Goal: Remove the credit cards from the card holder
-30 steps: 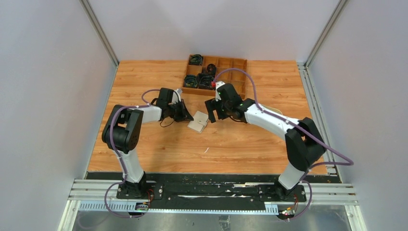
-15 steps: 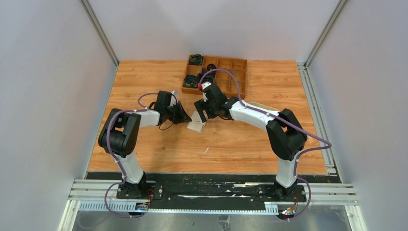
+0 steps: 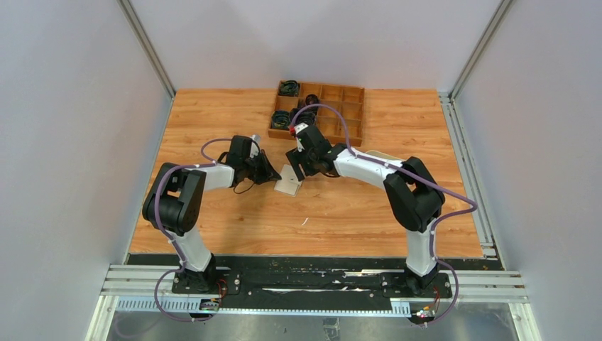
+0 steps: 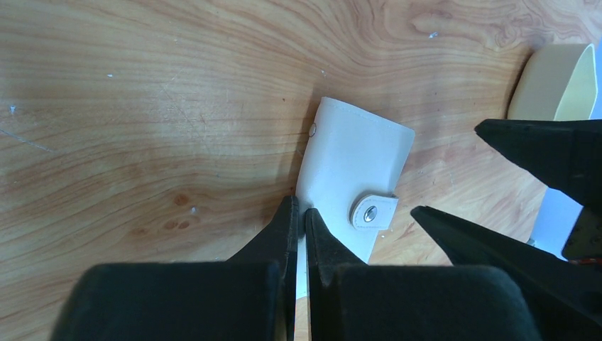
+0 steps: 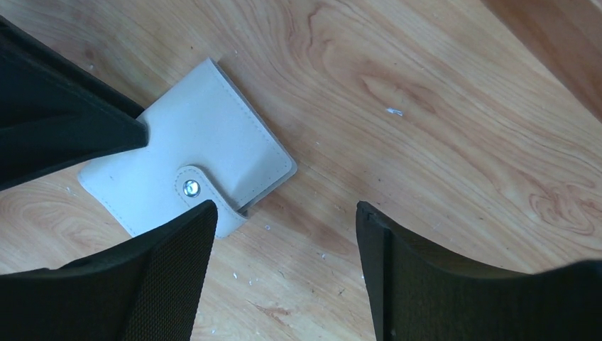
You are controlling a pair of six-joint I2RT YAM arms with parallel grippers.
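The card holder point(image 3: 289, 184) is a pale beige wallet, folded shut with its snap tab fastened, lying on the wooden table. It shows in the left wrist view point(image 4: 351, 167) and the right wrist view point(image 5: 192, 145). No credit cards are in view. My left gripper point(image 3: 275, 175) point(image 4: 299, 213) is shut, its tips against the holder's left edge. My right gripper point(image 3: 299, 169) point(image 5: 284, 209) is open and empty just above the holder's tab side, one finger point(image 5: 177, 241) over the tab.
A brown wooden compartment box point(image 3: 341, 106) with black cable coils stands at the back, just behind the right wrist. A cream oval tray point(image 4: 554, 82) lies to the right of the holder, mostly hidden under the right arm in the top view.
My right arm has swung left and down, from beside the holder to right over it. My left gripper has shifted slightly left, still shut at the holder's edge.
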